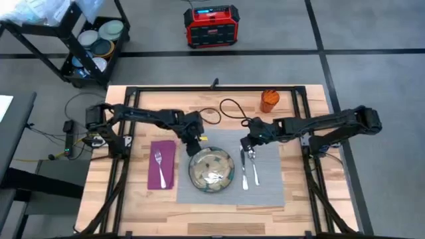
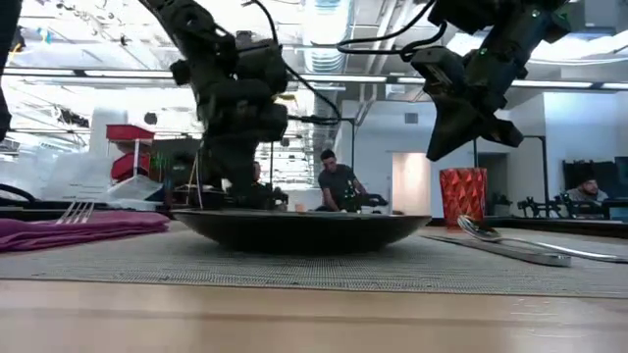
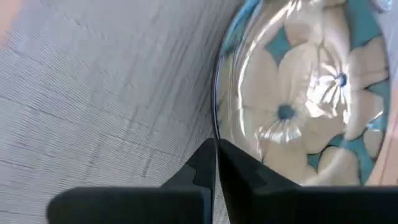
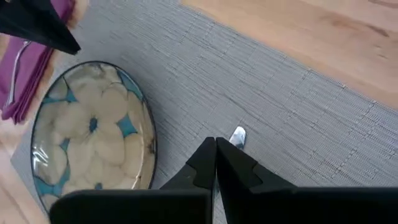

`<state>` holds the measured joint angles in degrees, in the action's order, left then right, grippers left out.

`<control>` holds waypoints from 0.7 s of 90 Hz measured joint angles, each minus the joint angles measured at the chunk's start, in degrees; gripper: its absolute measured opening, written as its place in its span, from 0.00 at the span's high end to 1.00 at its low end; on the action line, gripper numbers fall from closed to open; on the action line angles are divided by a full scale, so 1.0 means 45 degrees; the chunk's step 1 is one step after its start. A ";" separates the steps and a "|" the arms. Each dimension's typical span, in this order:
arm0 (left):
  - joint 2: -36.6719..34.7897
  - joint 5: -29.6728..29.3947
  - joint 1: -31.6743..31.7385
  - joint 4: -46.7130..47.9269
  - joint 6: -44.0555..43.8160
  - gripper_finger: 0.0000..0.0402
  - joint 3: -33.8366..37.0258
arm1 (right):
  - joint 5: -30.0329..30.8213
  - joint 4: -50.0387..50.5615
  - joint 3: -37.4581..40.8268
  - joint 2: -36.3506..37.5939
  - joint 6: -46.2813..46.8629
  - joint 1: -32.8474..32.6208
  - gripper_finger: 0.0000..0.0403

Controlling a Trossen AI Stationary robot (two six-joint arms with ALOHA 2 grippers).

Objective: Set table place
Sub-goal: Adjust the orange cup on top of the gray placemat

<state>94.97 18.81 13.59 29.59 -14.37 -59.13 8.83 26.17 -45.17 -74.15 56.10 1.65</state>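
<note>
left gripper [image 1: 193, 147] hovering fingers together at plate [image 1: 211, 168] 11 o'clock rim | right gripper [image 1: 247, 144] fingers together over knife [image 1: 244, 170] tip and spoon [image 1: 254, 166] bowl | risk: reaching for cup [image 1: 269, 100] at 1 o'clock, dragging cutlery askew on mat [image 1: 268, 186]

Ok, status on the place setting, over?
Left gripper shut at the plate rim. Right gripper shut, empty, above the knife and spoon. Fork on napkin. Cup off the mat.

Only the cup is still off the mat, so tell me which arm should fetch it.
Right, probably. The orange cup stands on the table beyond the mat's far right corner, nearer the right gripper, shut and empty above the knife and spoon. The left gripper, also shut, sits at the plate's far rim.
</note>
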 joint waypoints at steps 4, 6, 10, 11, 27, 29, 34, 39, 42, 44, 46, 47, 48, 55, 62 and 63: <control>-0.0106 0.0000 0.0090 0.0045 0.0219 1.00 -0.0206 | -0.0170 0.0438 0.0000 0.0057 0.0000 0.0007 1.00; -0.0144 0.0007 0.0127 0.0090 0.0308 1.00 -0.0273 | -0.0240 0.0776 0.0000 0.0080 0.0000 0.0010 1.00; -0.0235 0.0010 0.0211 0.0190 0.0413 1.00 -0.0350 | -0.0271 0.1680 0.0000 0.0123 0.0135 0.0010 1.00; -0.0265 0.0010 0.0242 0.0198 0.0434 1.00 -0.0350 | -0.0271 0.1971 0.0000 0.0139 0.0198 0.0010 1.00; -0.0502 -0.0117 0.0638 0.0526 0.0548 1.00 -0.0350 | 0.0333 0.5610 0.0005 0.0179 0.0270 0.0341 1.00; -0.0504 -0.0156 0.0674 0.0573 0.0595 1.00 -0.0350 | 0.0379 0.5827 0.0005 0.0179 0.0168 0.0411 1.00; -0.0491 -0.0238 0.0739 0.0766 0.0745 1.00 -0.0350 | 0.0443 0.6067 0.0003 0.0179 -0.0309 0.0683 1.00; -0.0489 -0.0265 0.0789 0.1011 0.0861 1.00 -0.0345 | 0.0885 0.6505 -0.0113 0.0179 -0.0709 0.0965 1.00; -0.0489 -0.0272 0.0807 0.1073 0.0933 1.00 -0.0345 | 0.1393 0.6821 -0.0289 0.0209 -0.1086 0.1187 1.00; -0.0489 -0.0276 0.0819 0.1113 0.0982 1.00 -0.0345 | 0.1771 0.6961 -0.0454 0.0273 -0.1444 0.1366 1.00; -0.0489 -0.0279 0.0821 0.1180 0.1013 1.00 -0.0345 | 0.2123 0.7043 -0.0661 0.0352 -0.1867 0.1571 0.99; -0.0489 -0.0288 0.0823 0.1214 0.1024 1.00 -0.0345 | 0.2256 0.7071 -0.0788 0.0399 -0.2108 0.1681 0.99; -0.0489 -0.0291 0.0825 0.1253 0.1037 1.00 -0.0345 | 0.2375 0.7095 -0.0918 0.0448 -0.2362 0.1795 0.99; -0.0489 -0.0296 0.0829 0.1337 0.1048 1.00 -0.0345 | 0.2690 0.7151 -0.1859 0.0870 -0.4462 0.2735 0.95; -0.0489 -0.0301 0.0829 0.1388 0.1053 1.00 -0.0345 | 0.2582 0.7159 -0.2690 0.1196 -0.6380 0.3815 0.89; -0.0489 -0.0301 0.0829 0.1391 0.1053 1.00 -0.0345 | 0.2535 0.7160 -0.2789 0.1229 -0.6632 0.3979 0.88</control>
<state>92.77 17.45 17.32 35.85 -9.63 -60.69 20.24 58.39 -57.72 -68.62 26.25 19.56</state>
